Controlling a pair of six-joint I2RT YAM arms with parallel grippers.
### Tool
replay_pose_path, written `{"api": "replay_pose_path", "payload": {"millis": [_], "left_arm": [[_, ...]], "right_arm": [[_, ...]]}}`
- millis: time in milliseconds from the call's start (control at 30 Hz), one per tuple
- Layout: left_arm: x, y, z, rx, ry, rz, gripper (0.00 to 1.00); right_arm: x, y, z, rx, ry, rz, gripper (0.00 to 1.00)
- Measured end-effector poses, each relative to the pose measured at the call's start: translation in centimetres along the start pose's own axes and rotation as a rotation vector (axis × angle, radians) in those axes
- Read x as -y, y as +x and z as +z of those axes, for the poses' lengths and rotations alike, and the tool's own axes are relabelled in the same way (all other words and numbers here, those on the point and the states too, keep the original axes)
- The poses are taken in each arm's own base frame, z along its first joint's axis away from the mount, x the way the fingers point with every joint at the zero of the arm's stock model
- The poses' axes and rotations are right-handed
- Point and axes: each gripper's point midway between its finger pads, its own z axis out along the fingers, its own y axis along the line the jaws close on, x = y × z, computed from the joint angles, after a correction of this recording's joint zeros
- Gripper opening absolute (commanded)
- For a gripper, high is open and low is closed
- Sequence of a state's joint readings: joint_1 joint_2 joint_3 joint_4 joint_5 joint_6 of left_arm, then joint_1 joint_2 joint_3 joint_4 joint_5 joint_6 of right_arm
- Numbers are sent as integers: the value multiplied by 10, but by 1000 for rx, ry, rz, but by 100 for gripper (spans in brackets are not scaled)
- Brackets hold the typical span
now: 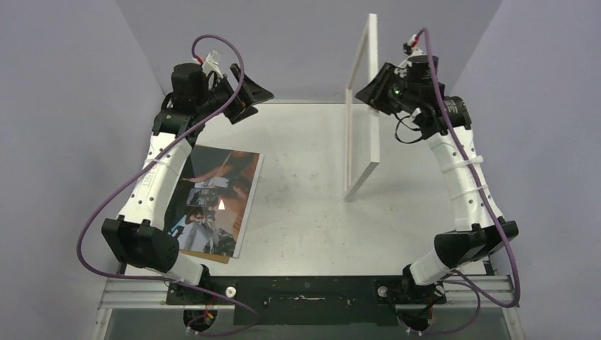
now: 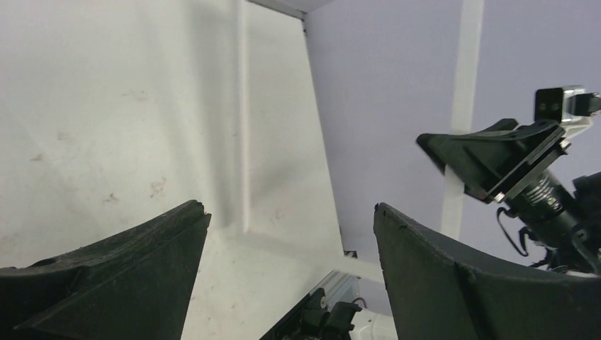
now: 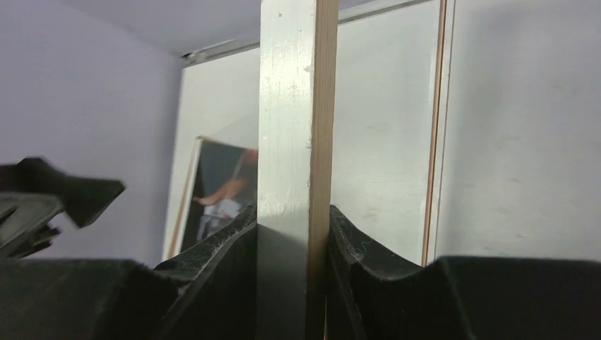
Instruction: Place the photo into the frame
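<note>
with the right gripper (image 1: 370, 93) clamping one edge of the upright frame (image 1: 361, 145) and the left gripper (image 1: 251, 98) gaping empty beyond the flat-lying photo (image 1: 216, 198), the frame is probably risking twisting in that single pinch and toppling.

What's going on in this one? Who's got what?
The right tool is clamped on one edge of the frame, holding it upright with its lower edge above the table. The left tool hangs open and empty over the far left of the table. The photo lies flat, face up, on the left side, with nothing gripping it. It is not yet in the frame.
</note>
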State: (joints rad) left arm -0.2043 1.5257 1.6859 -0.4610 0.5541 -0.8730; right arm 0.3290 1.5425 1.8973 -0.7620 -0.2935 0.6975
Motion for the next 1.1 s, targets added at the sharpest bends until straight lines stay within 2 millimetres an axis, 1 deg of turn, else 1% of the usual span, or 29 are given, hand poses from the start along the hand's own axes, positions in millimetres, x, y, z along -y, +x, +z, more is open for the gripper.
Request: {"api": "replay_pose_path", "payload": {"millis": [67, 100, 167, 233, 333, 400, 500, 600, 667, 767, 833, 933, 1033, 1100], "left_arm": [[-17, 5, -1, -13, -48, 2, 86], [-25, 8, -1, -20, -70, 3, 86], [-43, 15, -1, -38, -119, -3, 86], [-60, 22, -1, -57, -162, -13, 86], [-82, 33, -1, -86, -222, -29, 86], [-92, 39, -2, -99, -248, -33, 86], [-101, 45, -2, -114, -272, -41, 86], [-104, 46, -1, -119, -276, -39, 86], [-106, 47, 0, -124, -280, -37, 86], [-107, 42, 7, -126, -281, -32, 85], [-109, 40, 11, -128, -282, -30, 85], [-112, 40, 14, -133, -287, -32, 85], [-114, 40, 15, -137, -290, -34, 85], [-116, 39, 15, -135, -293, -34, 85]], "right_arm": [[38, -14, -10, 14, 112, -15, 0], [56, -18, -16, 12, 167, -23, 0], [81, -20, -28, -4, 246, -39, 0], [98, -17, -40, -36, 311, -59, 0], [109, -11, -56, -82, 375, -98, 0], [114, -11, -66, -98, 413, -136, 0], [124, -11, -75, -111, 466, -188, 0], [135, -6, -75, -138, 529, -230, 0], [141, 1, -71, -164, 572, -262, 0], [148, 18, -57, -223, 624, -340, 0], [154, 31, -42, -267, 658, -389, 0], [157, 51, -17, -315, 686, -458, 0], [161, 64, 6, -324, 726, -523, 0], [160, 72, 17, -324, 739, -555, 0]]}}
